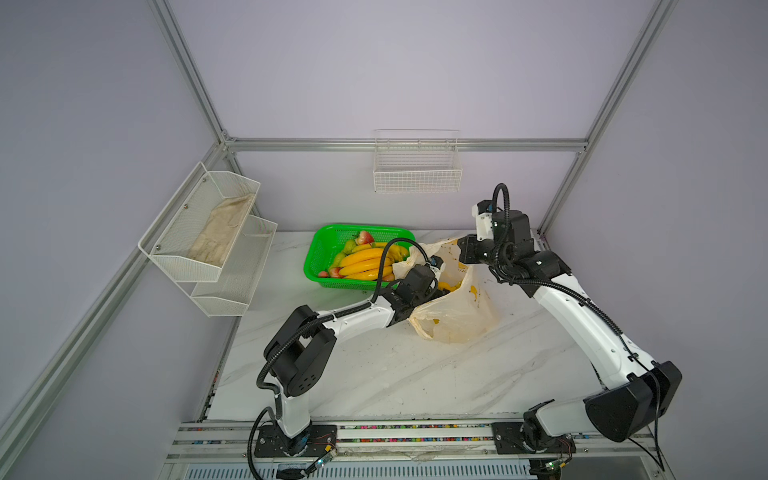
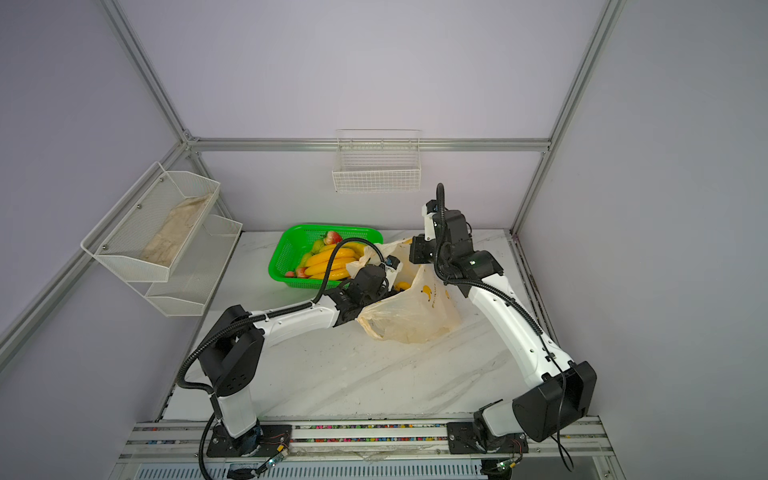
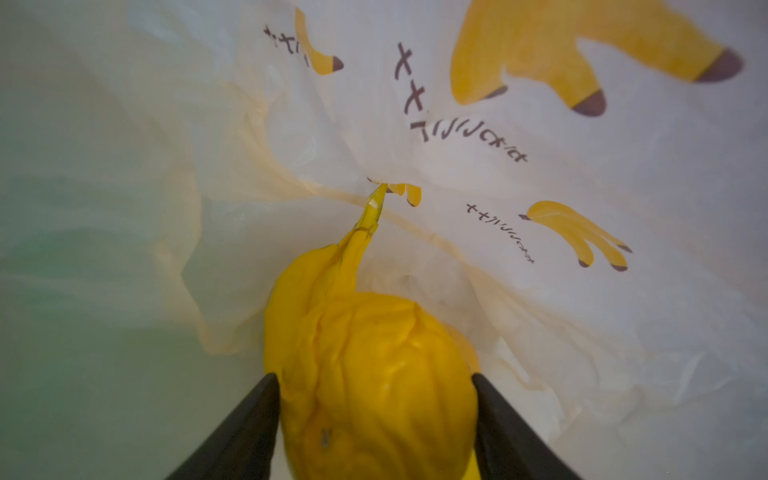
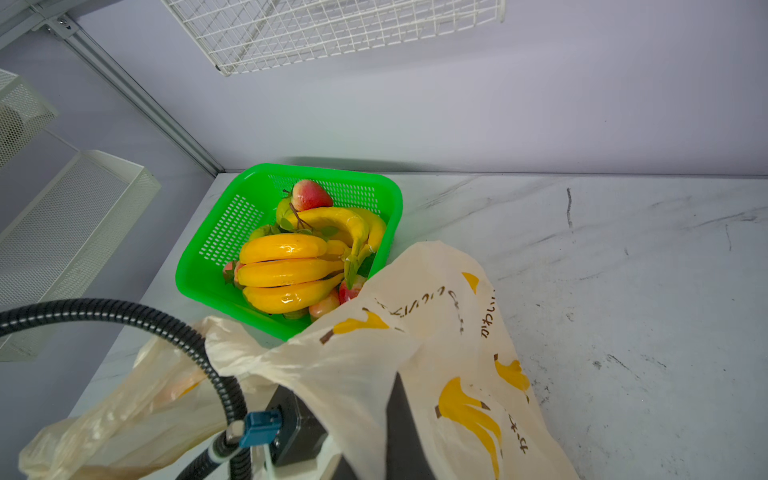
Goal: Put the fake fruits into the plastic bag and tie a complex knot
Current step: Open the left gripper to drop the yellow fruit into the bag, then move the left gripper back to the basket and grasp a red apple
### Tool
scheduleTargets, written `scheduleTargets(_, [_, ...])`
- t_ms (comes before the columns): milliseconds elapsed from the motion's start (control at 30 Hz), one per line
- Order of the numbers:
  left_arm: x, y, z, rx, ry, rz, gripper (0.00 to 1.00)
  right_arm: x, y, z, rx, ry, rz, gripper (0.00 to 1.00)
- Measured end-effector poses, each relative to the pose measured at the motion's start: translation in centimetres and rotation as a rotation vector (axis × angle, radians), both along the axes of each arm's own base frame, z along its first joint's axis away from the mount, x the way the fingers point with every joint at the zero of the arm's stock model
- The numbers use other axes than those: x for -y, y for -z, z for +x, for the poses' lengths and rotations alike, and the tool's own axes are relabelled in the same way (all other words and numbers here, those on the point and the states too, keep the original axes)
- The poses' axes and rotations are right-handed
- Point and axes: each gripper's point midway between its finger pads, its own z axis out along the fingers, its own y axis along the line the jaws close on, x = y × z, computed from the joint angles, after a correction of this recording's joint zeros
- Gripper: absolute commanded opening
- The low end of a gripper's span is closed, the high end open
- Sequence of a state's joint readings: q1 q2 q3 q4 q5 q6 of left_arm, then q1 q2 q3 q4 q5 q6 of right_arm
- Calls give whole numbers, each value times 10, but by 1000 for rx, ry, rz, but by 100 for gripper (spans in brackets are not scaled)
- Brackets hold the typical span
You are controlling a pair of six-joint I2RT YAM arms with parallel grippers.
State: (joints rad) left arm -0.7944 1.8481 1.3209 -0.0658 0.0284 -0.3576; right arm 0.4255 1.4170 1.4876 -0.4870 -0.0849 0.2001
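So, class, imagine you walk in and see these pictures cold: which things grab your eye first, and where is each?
The bright green basket at the back of the table, heaped with yellow bananas, stands out first. Beside it sits the banana-printed plastic bag, its rim held up by the right gripper. Inside the bag, the left gripper straddles an orange-yellow fruit.

High twin overviews; both wrist close-ups on plastic bag [image 4: 436, 332]
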Motion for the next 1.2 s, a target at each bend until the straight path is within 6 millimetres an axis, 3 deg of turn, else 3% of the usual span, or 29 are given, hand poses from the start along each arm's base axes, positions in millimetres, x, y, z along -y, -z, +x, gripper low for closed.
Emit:
scheduleTargets(133, [-7, -10, 4, -13, 11, -37, 83, 3, 0, 1, 5, 13, -12, 0])
scheduleTargets(333, [-16, -52, -3, 20, 60, -105, 85, 7, 0, 3, 13, 34, -29, 0])
scheduleTargets(467, [-27, -80, -22, 31, 109, -165, 82, 13, 1, 5, 21, 59, -60, 0])
scheduleTargets(700, [-54, -109, -60, -4, 206, -354, 75, 15, 11, 5, 7, 67, -79, 0])
scheduleTargets(800, [-57, -132, -72, 1, 252, -443, 73, 16, 24, 4, -19, 65, -91, 0])
scheduleTargets(933, [-60, -162, -90, 42, 310, -493, 72, 16, 26, 4, -24, 67, -95, 0])
scheduleTargets(1100, [-84, -180, -112, 108, 316, -435, 74, 18, 26, 5, -21, 78, -102, 0])
scheduleTargets(1200, [-113, -194, -109, 160, 222, -415, 74, 22, 26, 6, -17, 94, -114, 0])
